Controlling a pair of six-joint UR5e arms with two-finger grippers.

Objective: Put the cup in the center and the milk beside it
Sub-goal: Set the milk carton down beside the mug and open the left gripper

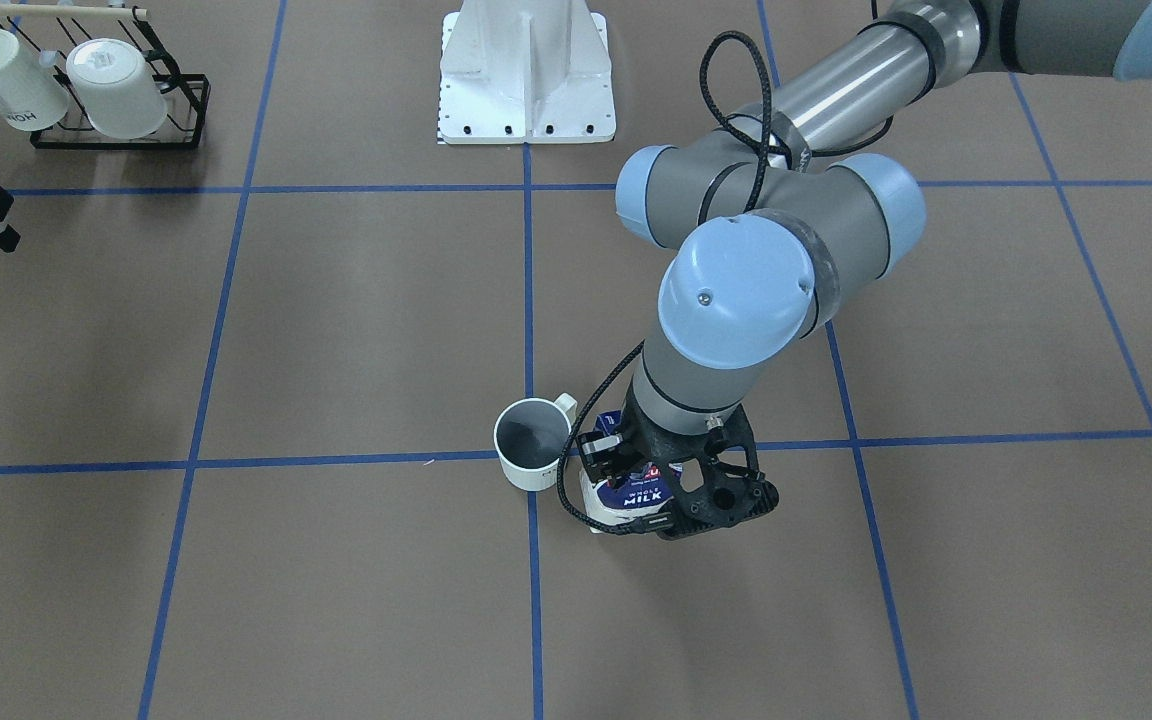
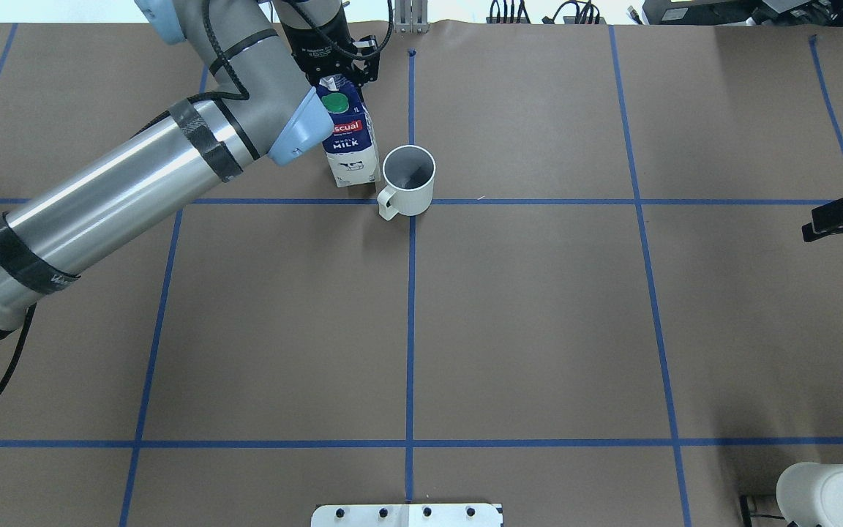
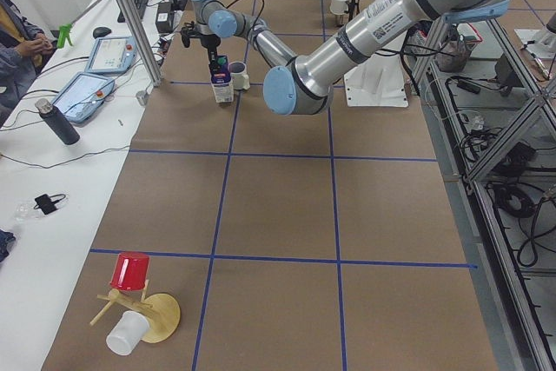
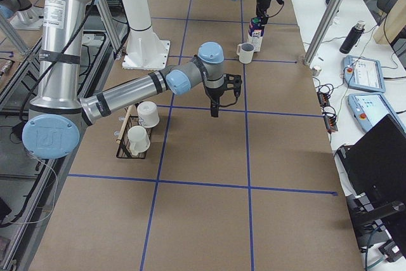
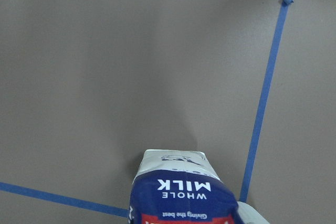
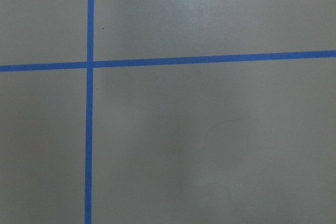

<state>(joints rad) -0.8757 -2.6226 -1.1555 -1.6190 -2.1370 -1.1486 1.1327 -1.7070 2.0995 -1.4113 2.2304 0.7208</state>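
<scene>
The white cup stands upright on the blue tape crossing at mid-table, handle toward the robot; it also shows in the front view. The navy and white milk carton stands upright on the table right beside the cup, on my left, green cap up. My left gripper comes down from above and is opening at the carton's top; in the front view the left gripper covers most of the carton. The left wrist view shows the carton below. My right gripper hovers at the table's right edge, empty; its jaws are open.
A black wire rack with two white mugs stands near the robot's right side. The white robot base is at the table's near-robot edge. A wooden stand with a red cup sits at the table's left end.
</scene>
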